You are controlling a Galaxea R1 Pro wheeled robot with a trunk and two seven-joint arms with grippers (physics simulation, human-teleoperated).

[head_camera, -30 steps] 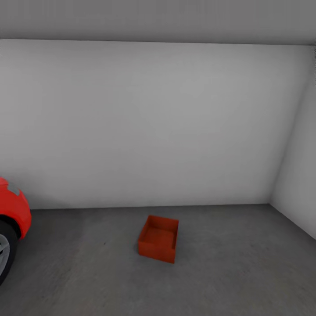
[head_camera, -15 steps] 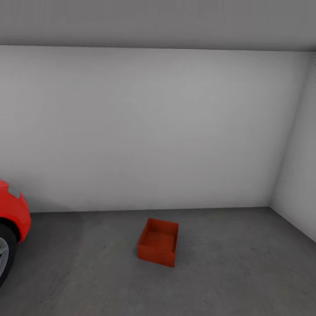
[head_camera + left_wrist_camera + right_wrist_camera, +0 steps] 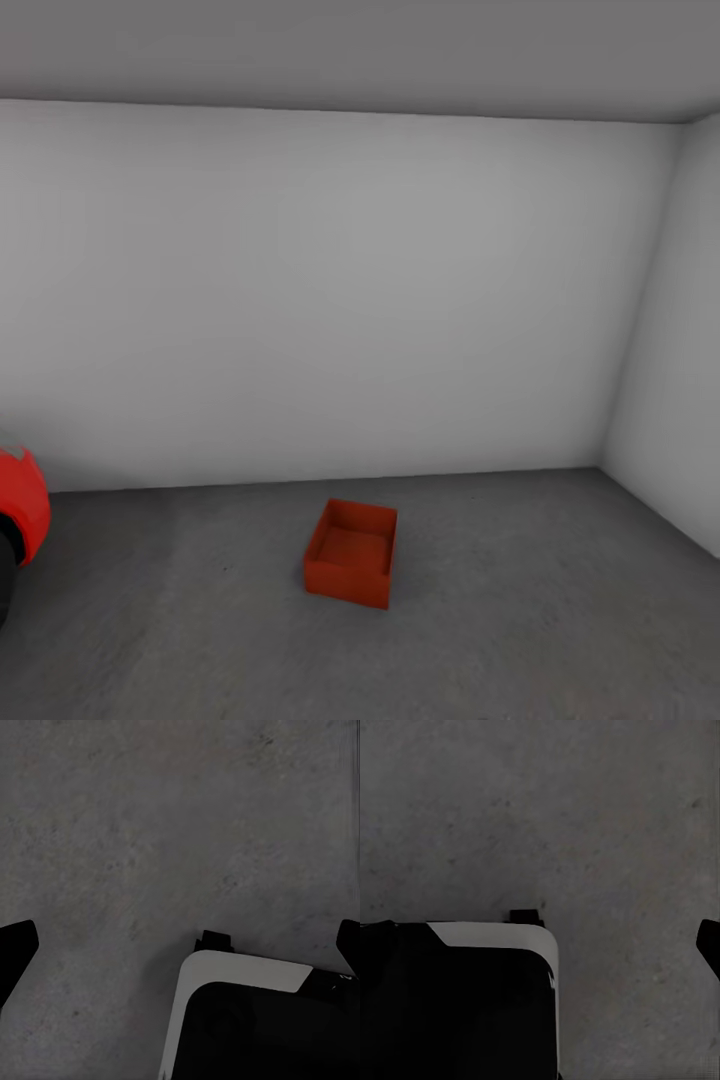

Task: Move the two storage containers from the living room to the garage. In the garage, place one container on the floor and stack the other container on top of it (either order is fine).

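Head view: against the earlier frame the whole scene sits further left, a camera shift; less of the red car (image 3: 22, 505) shows. One container (image 3: 350, 552) rests open side up on the garage floor (image 3: 520, 620), near the grey wall (image 3: 330, 300), its long axis running roughly away from the camera, slightly skewed. Wrist views: left hand (image 3: 180, 945) and right hand (image 3: 540, 941) hang spread and empty over bare concrete; where the container lies relative to either cannot be told.
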